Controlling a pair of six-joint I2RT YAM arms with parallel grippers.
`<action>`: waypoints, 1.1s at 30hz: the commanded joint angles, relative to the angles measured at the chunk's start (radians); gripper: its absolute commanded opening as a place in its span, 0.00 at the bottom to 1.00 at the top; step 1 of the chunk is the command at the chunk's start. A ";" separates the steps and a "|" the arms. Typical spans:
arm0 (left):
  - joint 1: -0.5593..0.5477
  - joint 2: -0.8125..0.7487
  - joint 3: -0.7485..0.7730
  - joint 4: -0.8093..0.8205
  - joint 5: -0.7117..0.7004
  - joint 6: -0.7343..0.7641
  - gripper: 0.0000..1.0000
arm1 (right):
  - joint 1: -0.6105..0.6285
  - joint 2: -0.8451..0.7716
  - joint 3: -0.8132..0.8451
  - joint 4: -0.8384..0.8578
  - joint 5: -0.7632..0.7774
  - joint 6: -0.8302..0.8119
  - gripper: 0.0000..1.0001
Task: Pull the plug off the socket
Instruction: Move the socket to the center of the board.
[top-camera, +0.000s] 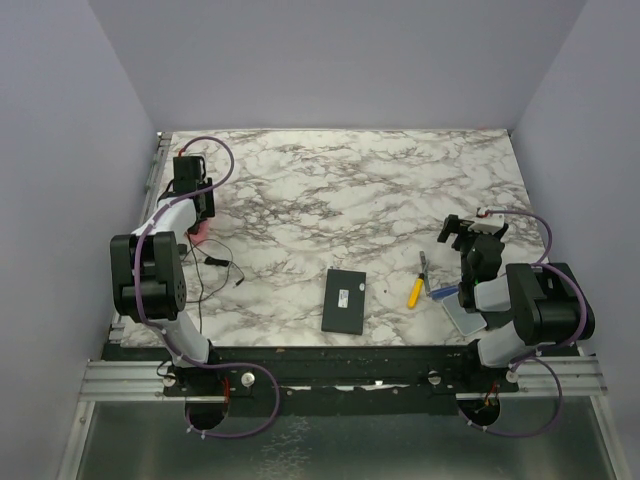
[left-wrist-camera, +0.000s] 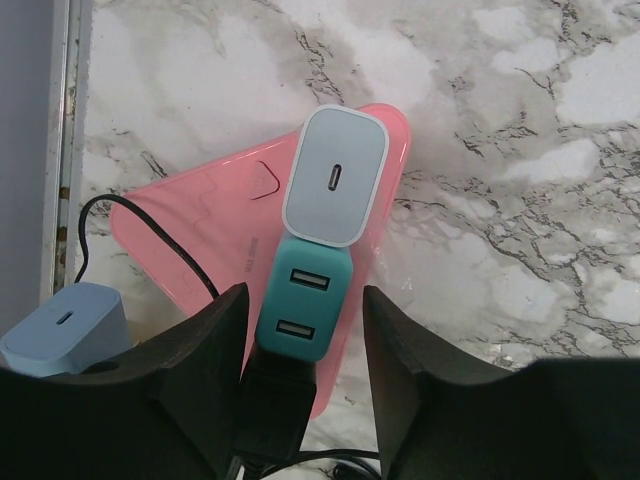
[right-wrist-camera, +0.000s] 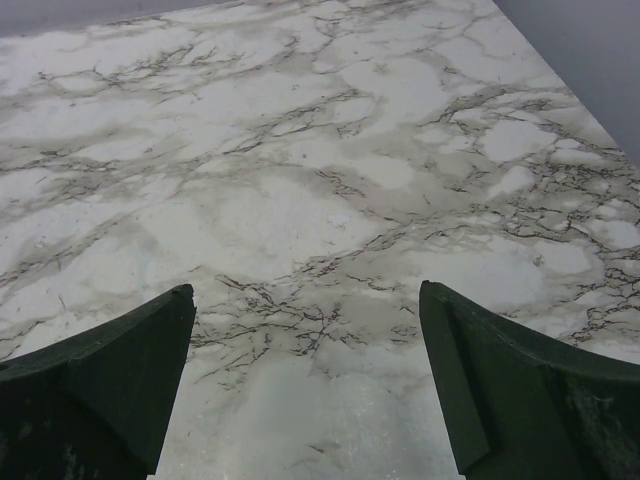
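A pink socket block (left-wrist-camera: 190, 230) lies flat on the marble table at the far left, also seen as the pink socket block (top-camera: 200, 231) in the top view. Plugged into it are a white plug (left-wrist-camera: 335, 175), a teal plug (left-wrist-camera: 305, 300) with two USB ports, and a black plug (left-wrist-camera: 270, 410) with a cable just below the teal one; a light blue plug (left-wrist-camera: 65, 325) lies apart from the block, beside its left end. My left gripper (left-wrist-camera: 305, 300) straddles the teal and black plugs. Its left finger is close against them, and a gap shows on the right side. My right gripper (right-wrist-camera: 305, 300) hangs open over bare marble.
A black cable (top-camera: 215, 262) trails from the socket block toward the near edge. A black flat box (top-camera: 345, 300), a yellow tool (top-camera: 415, 292) and a grey pad (top-camera: 462, 316) lie near the front right. A metal rail (left-wrist-camera: 60, 150) borders the table's left edge.
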 joint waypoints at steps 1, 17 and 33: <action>0.005 0.021 0.020 0.017 0.039 0.017 0.48 | -0.006 -0.001 0.001 0.041 0.019 -0.016 1.00; -0.070 0.024 0.000 0.027 0.043 0.001 0.10 | -0.006 -0.001 0.001 0.041 0.020 -0.016 1.00; -0.232 0.012 -0.006 0.029 0.153 0.008 0.00 | -0.006 -0.001 0.001 0.041 0.020 -0.016 1.00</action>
